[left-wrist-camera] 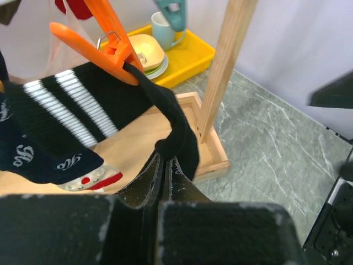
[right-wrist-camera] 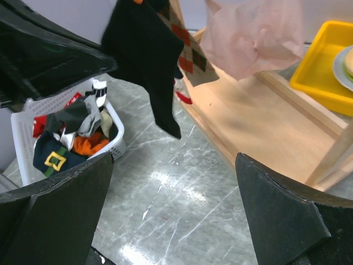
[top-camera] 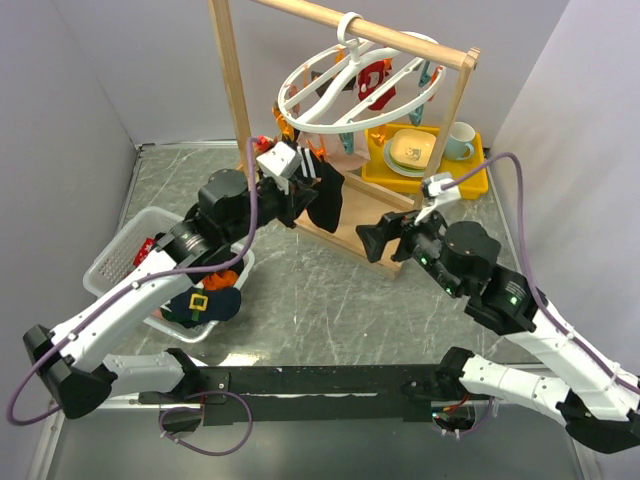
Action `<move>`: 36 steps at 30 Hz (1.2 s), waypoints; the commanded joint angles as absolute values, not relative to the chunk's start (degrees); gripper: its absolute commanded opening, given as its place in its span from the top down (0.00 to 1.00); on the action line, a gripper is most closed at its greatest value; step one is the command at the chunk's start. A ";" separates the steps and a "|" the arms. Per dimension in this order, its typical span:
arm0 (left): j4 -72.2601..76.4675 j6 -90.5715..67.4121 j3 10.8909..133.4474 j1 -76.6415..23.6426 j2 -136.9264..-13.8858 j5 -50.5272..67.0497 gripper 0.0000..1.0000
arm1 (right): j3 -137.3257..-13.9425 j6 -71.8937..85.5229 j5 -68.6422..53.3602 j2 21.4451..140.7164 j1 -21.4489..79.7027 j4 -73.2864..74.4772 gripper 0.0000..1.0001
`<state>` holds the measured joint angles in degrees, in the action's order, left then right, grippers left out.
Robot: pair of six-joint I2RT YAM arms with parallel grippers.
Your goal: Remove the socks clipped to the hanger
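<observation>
Black striped sock [left-wrist-camera: 165, 113] hanging from orange clip [left-wrist-camera: 108, 46], pinched at lower fold by left gripper [left-wrist-camera: 165, 161]; right gripper [right-wrist-camera: 174, 165] spread wide.

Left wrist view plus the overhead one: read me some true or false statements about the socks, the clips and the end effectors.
1. The left end effector is shut on the black fabric sock with white stripes. True.
2. That sock hangs free of the orange plastic clip. False: the clip pinches its edge.
3. The right end effector holds a pink sock. False: it is open and empty.
4. The white plastic basket holds several socks. True.
5. The white round plastic hanger lies flat in the basket. False: it hangs from the wooden rod.
</observation>
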<state>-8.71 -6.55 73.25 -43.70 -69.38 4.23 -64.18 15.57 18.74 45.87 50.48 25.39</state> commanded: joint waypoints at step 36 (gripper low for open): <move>3.96 -4.22 61.00 -45.09 -59.77 10.81 0.99 | -110.03 12.75 21.62 82.96 50.45 34.18 0.21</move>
